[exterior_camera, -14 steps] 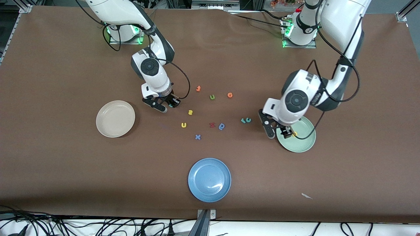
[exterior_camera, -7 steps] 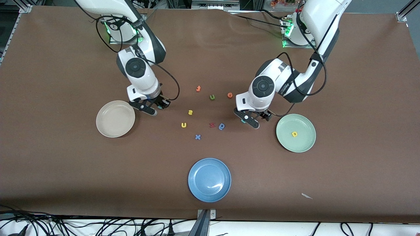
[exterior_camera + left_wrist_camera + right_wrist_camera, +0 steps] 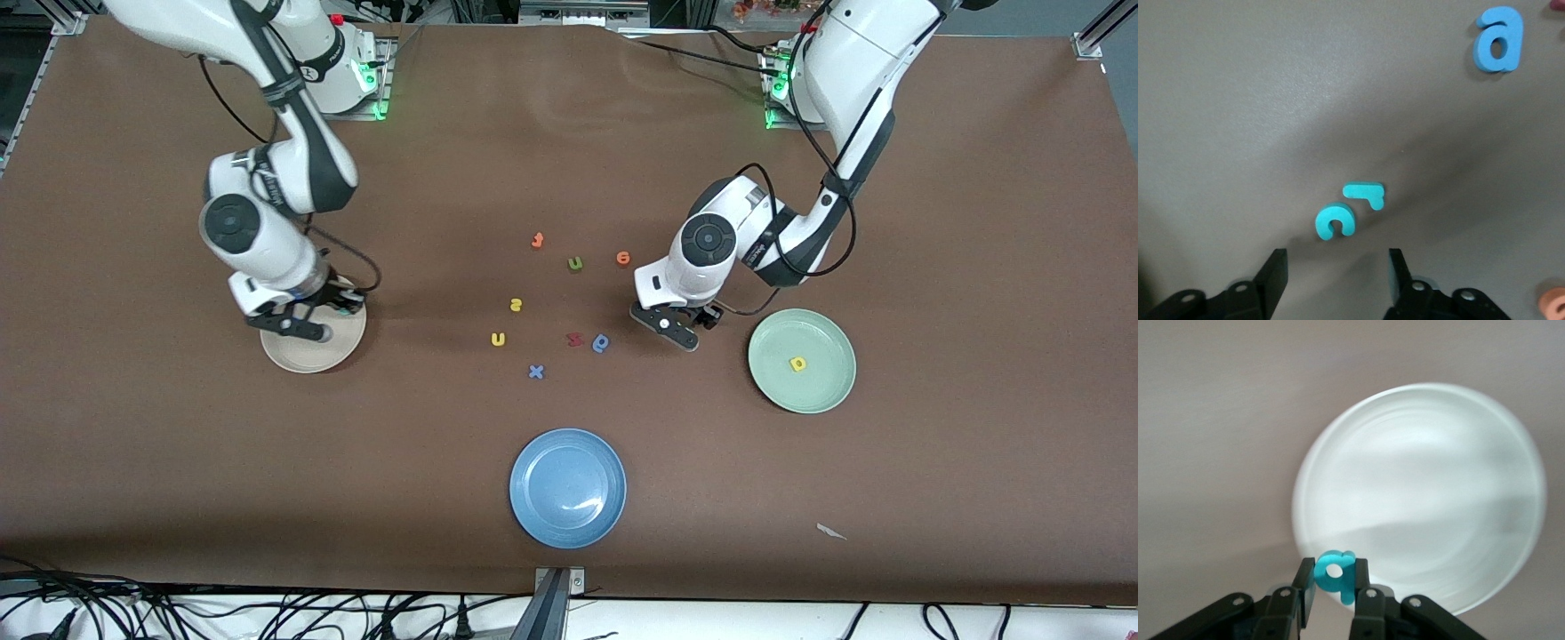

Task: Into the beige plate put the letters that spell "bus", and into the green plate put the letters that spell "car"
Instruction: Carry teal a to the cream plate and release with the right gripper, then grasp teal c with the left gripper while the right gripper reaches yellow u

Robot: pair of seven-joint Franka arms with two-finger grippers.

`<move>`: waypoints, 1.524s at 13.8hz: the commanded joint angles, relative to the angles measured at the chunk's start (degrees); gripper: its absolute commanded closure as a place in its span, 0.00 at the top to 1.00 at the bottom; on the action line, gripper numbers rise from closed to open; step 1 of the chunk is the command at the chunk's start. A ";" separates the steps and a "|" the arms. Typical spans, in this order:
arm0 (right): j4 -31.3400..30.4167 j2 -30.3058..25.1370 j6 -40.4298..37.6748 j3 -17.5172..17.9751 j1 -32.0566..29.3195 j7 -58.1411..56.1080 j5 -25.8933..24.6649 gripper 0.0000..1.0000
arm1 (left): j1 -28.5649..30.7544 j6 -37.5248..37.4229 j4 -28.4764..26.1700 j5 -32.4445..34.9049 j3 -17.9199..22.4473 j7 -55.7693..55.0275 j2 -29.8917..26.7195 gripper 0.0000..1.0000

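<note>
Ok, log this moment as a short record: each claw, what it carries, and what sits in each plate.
right claw: shut on the tiny teal foam "b", over the round cream-beige plate
left claw: open, empty, over the teal foam "c" and teal foam "r" on the table
round pale green plate: holds the yellow foam "a"
beige plate: nothing in it

My two glossy white arms with dark grey joint bands are trailing looping black cables. Green lights are glowing at both bases. My left black two-finger gripper (image 3: pixel 677 327) and right black two-finger gripper (image 3: pixel 300 321) are showing small round screws.
</note>
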 commanded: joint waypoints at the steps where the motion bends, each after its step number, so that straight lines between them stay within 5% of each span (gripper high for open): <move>1: -0.45 1.04 -0.05 0.93 -3.79 -4.58 -0.42 0.14 | 0.20 1.27 0.49 5.03 -0.32 -0.91 1.27 0.61; 3: -0.01 1.48 -0.13 0.93 -4.16 -3.72 -0.16 0.99 | -0.32 2.06 0.58 5.04 -0.32 -1.44 1.98 0.60; 9: 6.56 3.58 -0.48 1.02 4.96 12.33 0.10 1.00 | 0.20 4.34 0.76 5.22 -0.32 -0.74 2.60 0.35; 13: 18.50 12.53 -0.48 0.49 12.70 27.72 0.19 1.00 | 0.20 6.46 0.84 5.22 -0.32 -0.82 3.21 0.41; 17: 29.94 21.41 -0.48 0.40 18.41 32.15 0.02 1.00 | 0.38 6.03 0.76 5.22 -0.32 -0.74 2.86 0.11; 21: 33.13 26.61 -0.48 -1.09 23.95 35.57 0.01 0.99 | 3.17 -0.20 0.76 5.13 -0.41 3.12 -2.13 0.13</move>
